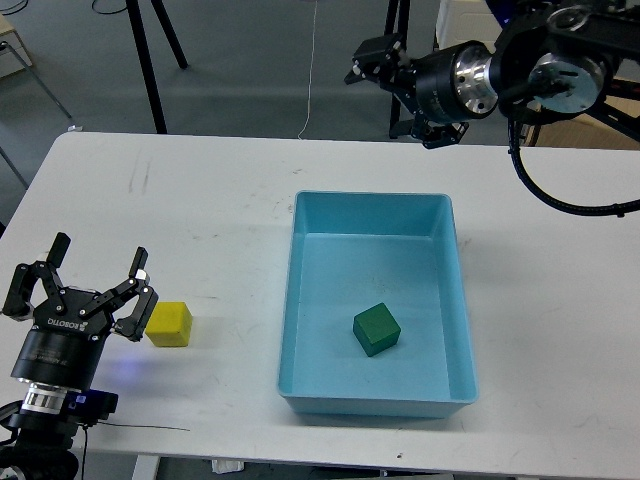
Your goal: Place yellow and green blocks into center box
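The dark green block [376, 330] lies inside the light blue tray [373, 205], near its front middle. The yellow block [169, 323] sits on the white table, left of the tray. My left gripper [99, 262] is open and empty well above the table, up and to the left of the yellow block. My right gripper [398, 96] is raised above the table's far edge, behind the tray; its dark fingers look spread and hold nothing.
The white table [200, 210] has scuff marks at its far left. Black stand legs [150, 70] rise from the floor beyond the far edge. A black cable [570, 205] hangs from my right arm over the table's far right.
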You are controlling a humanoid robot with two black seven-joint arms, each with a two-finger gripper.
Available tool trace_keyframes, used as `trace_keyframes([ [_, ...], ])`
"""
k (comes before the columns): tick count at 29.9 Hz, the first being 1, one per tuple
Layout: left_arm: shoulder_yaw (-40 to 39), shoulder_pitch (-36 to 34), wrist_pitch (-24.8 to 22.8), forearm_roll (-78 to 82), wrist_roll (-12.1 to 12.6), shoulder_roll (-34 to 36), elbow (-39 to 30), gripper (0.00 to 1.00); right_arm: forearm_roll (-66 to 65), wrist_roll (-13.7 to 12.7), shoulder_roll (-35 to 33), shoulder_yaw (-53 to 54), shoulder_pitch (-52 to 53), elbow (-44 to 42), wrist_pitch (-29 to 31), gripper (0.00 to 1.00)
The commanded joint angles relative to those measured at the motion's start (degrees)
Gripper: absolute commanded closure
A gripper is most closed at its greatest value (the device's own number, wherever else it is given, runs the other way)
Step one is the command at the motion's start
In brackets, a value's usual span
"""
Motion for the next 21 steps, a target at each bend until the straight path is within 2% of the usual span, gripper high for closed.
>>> trace_keyframes([
  [1, -0.06, -0.14, -0.01, -0.07, 0.0, 0.03, -0.01, 0.0, 0.2, 6.55, -0.38, 21.78, -12.99, -5.87, 0.26, 0.0],
  [3, 0.03, -0.06, -0.01, -0.07, 0.0, 0.03, -0.01, 0.0, 0.37, 8.58, -0.38, 31.2, -18.62, -6.41, 0.61, 0.0],
  [5, -0.06, -0.14, -0.01, -0.07, 0.0, 0.12, -0.01, 0.0, 0.81, 9.02, -0.46, 37.9, -23.2, -6.32, 2.01, 0.0],
  [11, -0.14, -0.14, -0.01, -0.07, 0.0, 0.47, -0.01, 0.0, 16.34, 9.55, -4.15, 55.75, -42.96, -3.6, 14.11, 0.0],
  [16, -0.5, -0.14, -0.01, -0.16, 0.08, 0.82, -0.01, 0.0, 20.15, 14.9, -7.23, 66.81, -61.76, 4.56, 14.11, 0.0],
  [18, -0.58, -0.23, -0.01, -0.07, 0.17, 0.82, -0.09, 0.0, 20.76, 15.96, -6.62, 72.09, -70.11, 8.86, 14.11, 0.0],
  [21, -0.5, -0.84, -0.01, -0.07, 0.17, 0.82, -0.09, 0.0, 21.38, 17.02, -2.15, 78.25, -80.23, 14.84, 14.11, 0.0],
])
